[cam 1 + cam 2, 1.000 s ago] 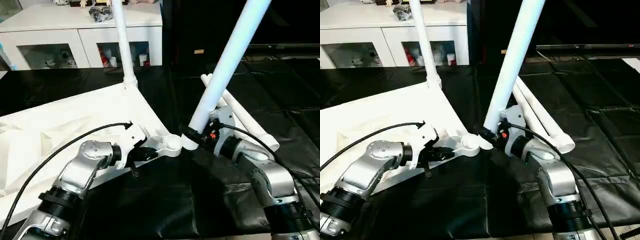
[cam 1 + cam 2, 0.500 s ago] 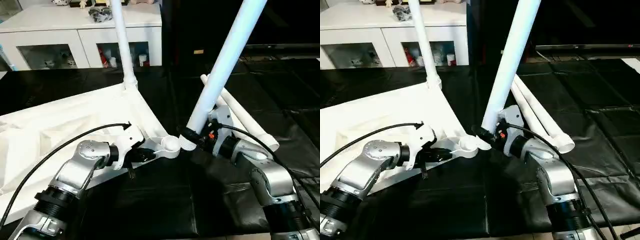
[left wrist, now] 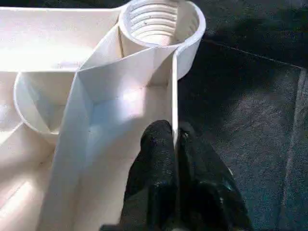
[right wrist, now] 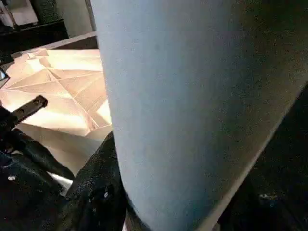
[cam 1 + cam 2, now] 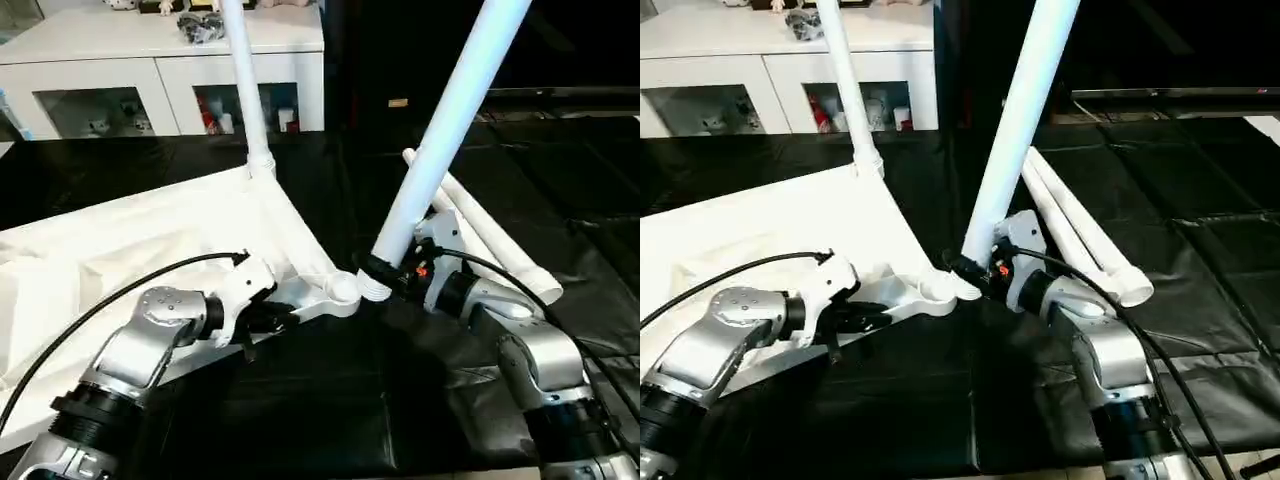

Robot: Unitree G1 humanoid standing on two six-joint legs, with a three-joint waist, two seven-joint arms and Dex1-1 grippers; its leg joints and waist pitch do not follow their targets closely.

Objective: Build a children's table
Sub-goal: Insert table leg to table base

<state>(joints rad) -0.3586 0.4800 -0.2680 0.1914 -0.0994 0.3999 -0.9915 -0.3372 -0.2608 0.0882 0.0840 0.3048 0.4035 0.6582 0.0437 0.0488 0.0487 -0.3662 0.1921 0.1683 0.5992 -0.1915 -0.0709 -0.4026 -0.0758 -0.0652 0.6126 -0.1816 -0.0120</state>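
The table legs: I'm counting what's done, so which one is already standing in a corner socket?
The leg at the far corner of the table top. The right gripper holds another leg tilted; two more legs lie on the floor.

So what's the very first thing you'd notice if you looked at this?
The long white plastic tube leg slanting up from the right gripper, its foot beside the empty round corner socket. Then the big white ribbed table top lying upside down on the black floor, the left gripper pinching its edge, with another leg standing at the far corner.
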